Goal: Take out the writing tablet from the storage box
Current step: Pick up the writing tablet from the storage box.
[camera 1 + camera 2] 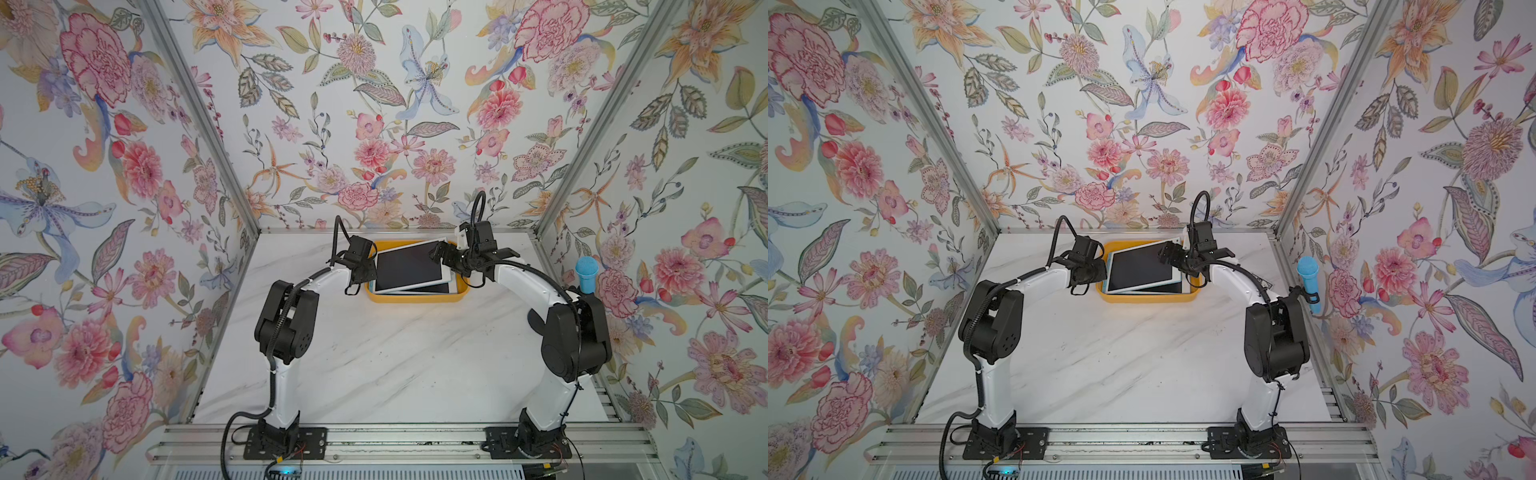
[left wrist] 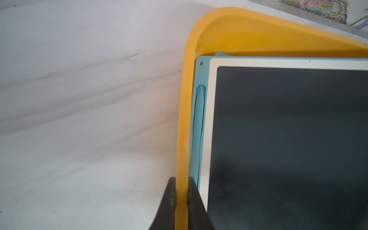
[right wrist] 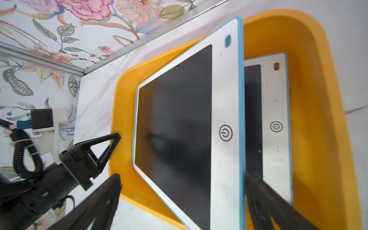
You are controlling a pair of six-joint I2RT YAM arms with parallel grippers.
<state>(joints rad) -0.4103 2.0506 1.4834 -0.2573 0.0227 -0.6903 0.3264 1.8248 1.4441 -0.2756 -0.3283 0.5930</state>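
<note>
Top views, storage box: one storage box [image 1: 415, 299] [image 1: 1150, 299] sits at the far end of the marbled surface [image 1: 374, 353], between the two arms, in both top views.
Top views, tablets: two, both inside the box. The upper writing tablet [image 1: 409, 262] [image 1: 1140, 266] lies askew, its far right corner reaching over the far rim. The lower writing tablet [image 1: 436, 288] [image 1: 1169, 287] shows only as a strip beneath it.
Top views, grippers: two. The left gripper [image 1: 368, 276] is at the box's left rim; the right gripper [image 1: 441, 252] is over the upper tablet's right end.
Top views, microphone: one blue microphone [image 1: 586, 274] [image 1: 1308, 276] stands at the right edge, well apart from the box.
Left wrist, fingers: the left gripper [image 2: 181, 180] has two fingers [image 2: 171, 199] pinched narrow on the storage box [image 2: 186, 99] rim, one outside the wall and one inside.
Left wrist, tablet: one tablet shows; which of the two cannot be told. One blue stylus [image 2: 199, 123] lies in its side groove, just beside the rim.
Right wrist, fingers: the right gripper [image 3: 184, 176] has two fingers [image 3: 103, 199] standing wide, holding nothing. The upper writing tablet [image 3: 175, 119] lies between them, and one finger is just beside its blue edge, above the lower writing tablet [image 3: 276, 99].
Right wrist, marks: two power symbols and two holes, one of each per tablet.
Right wrist, other gripper: the left gripper [image 3: 114, 139] touches the storage box [image 3: 318, 119] rim.
</note>
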